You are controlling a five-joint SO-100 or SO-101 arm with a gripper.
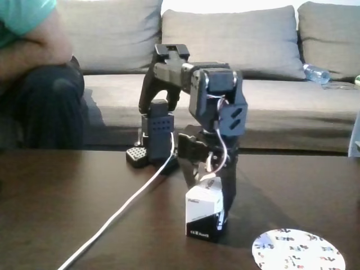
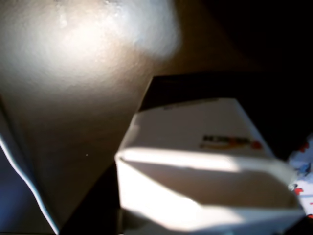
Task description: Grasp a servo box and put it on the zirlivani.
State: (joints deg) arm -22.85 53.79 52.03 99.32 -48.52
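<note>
At the near edge of the dark bench (image 1: pixel 67 202), low right in the fixed view, lies the zirlivani (image 1: pixel 298 250), a flat white speckled disc, partly cut by the frame; a speckled corner of it also shows at the right margin of the wrist view (image 2: pixel 304 171). Just behind and left of it, close but apart, stands the servo box (image 1: pixel 203 214), upright on the bench, white above and black below. The wrist view shows the box (image 2: pixel 205 161) filling the lower frame at close range, its white top flap slightly raised. The jaws (image 1: pixel 216 216) hang down at the box's right and rear faces; whether they are spread or already pressing the walls cannot be told from either view.

Handling, as a judgement: the box is thin cardboard, probably light, with smooth printed faces that may slip; its walls would dent under hard squeeze, and the loose flap offers no firm purchase. Hold is best taken across two opposite side walls, below the flap and near mid-height, so the box stays level in transfer.

Farther back stands the arm's base (image 1: pixel 152 140), with a white cable (image 1: pixel 124 208) trailing forward. Beyond are a grey sofa (image 1: pixel 270 67), a plastic bottle (image 1: pixel 316 73) on its seat, and a seated person (image 1: pixel 34 73) at far left.
</note>
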